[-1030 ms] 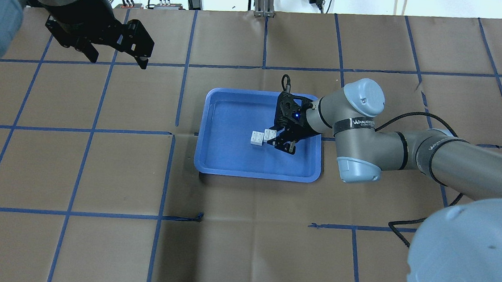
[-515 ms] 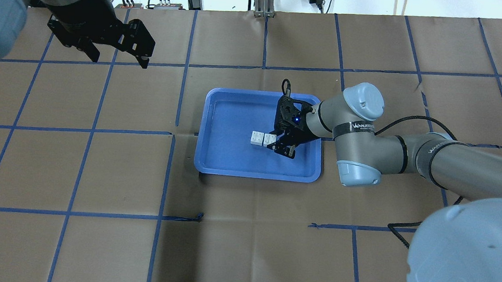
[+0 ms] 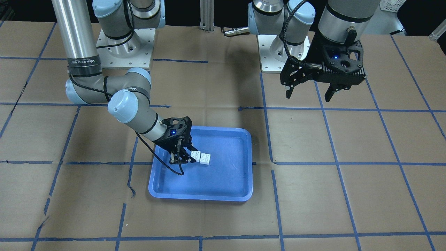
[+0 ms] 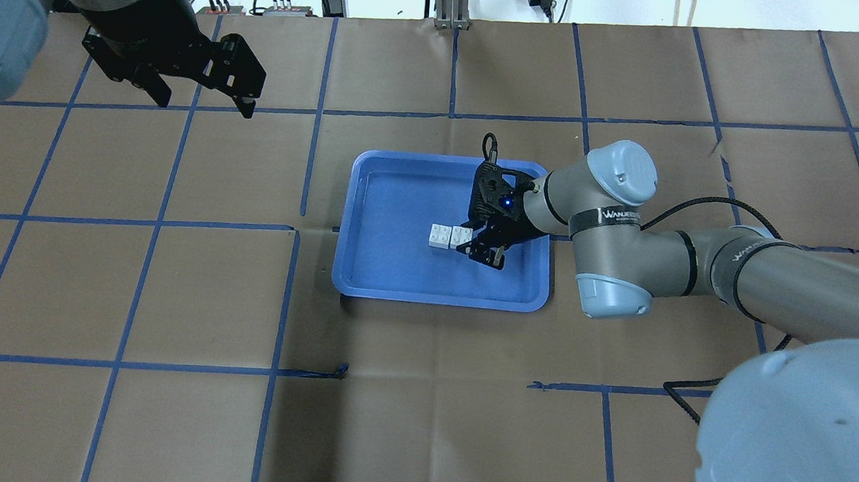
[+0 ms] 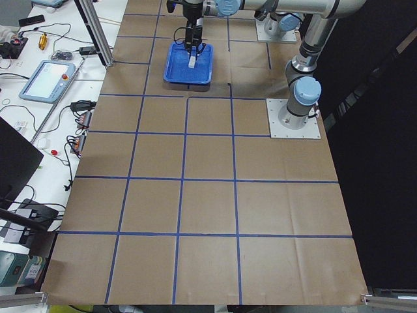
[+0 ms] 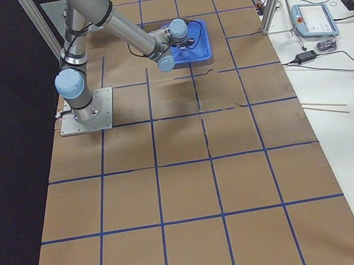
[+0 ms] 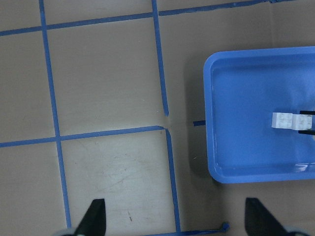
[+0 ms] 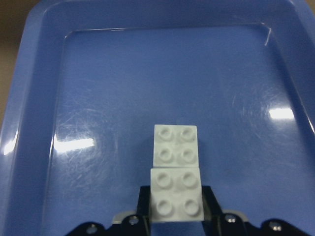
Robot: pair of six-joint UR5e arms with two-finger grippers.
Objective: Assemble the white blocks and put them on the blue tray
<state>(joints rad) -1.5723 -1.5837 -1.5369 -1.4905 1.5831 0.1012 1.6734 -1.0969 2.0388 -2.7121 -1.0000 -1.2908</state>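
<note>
The blue tray [image 4: 440, 298] lies mid-table, also in the front view [image 3: 200, 197]. Two white blocks stand side by side, touching, on its floor. My right gripper [image 4: 466, 239] reaches in from the tray's right side and is shut on the nearer white block [image 8: 176, 197], its fingers [image 8: 209, 197] flanking it. The other white block [image 8: 175, 144] is free just beyond it. Both show overhead, the held one [image 4: 461, 235] and the free one [image 4: 440, 236]. My left gripper [image 4: 202, 106] hangs open and empty, high over the far left of the table.
Brown paper with a blue tape grid covers the table [image 4: 165, 289]. The left wrist view shows the tray's rim [image 7: 208, 123] at its right and bare paper below the left gripper. Cables and a pendant lie past the far edge [image 4: 287, 0].
My right gripper shifted a little sideways, and the held block is still beside the other one. The left arm barely shifted. Little has moved over the last half second.
</note>
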